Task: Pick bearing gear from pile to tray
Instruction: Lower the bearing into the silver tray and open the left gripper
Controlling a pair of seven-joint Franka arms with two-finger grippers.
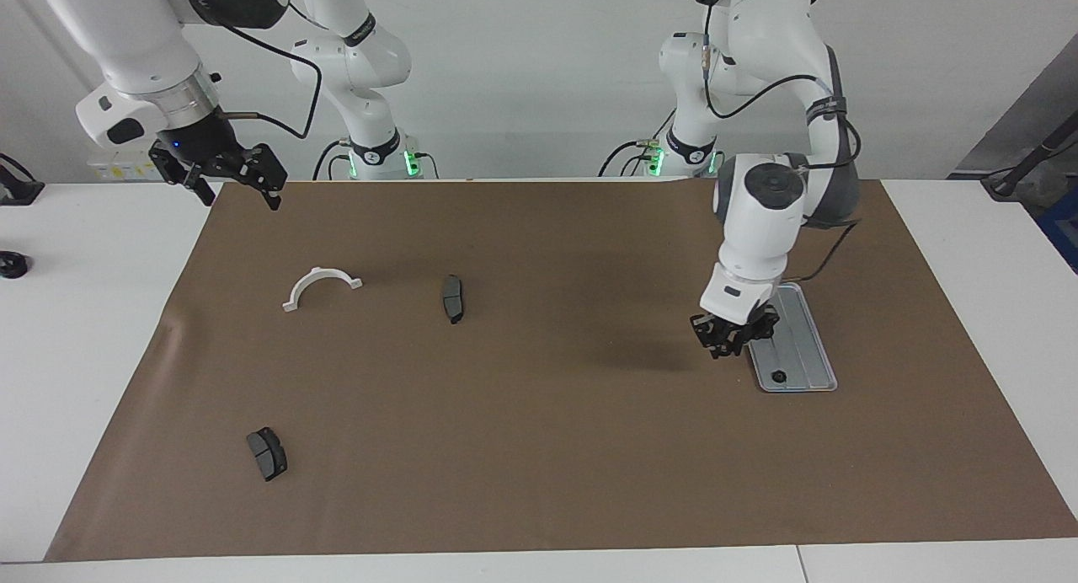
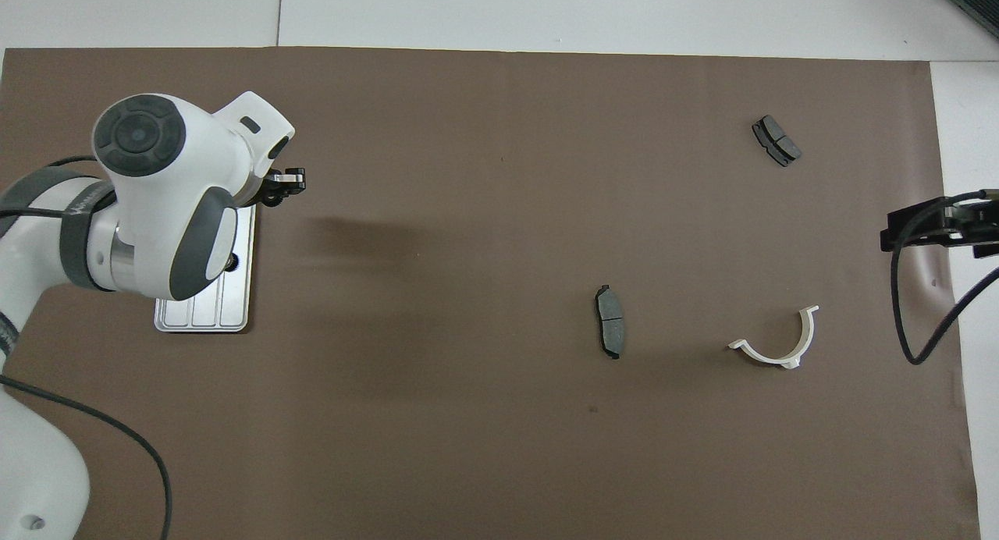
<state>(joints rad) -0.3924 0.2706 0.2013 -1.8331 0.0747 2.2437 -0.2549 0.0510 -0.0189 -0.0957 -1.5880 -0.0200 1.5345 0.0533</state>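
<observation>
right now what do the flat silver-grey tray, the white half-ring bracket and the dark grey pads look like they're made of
Flat silver-grey tray: likely metal, a dull brushed sheen with pressed lengthwise lines and a low rim.
White half-ring bracket: probably moulded plastic, uniform matt white.
Dark grey pads: matt, dull, perhaps a friction compound on a backing plate; the look leaves it open.
</observation>
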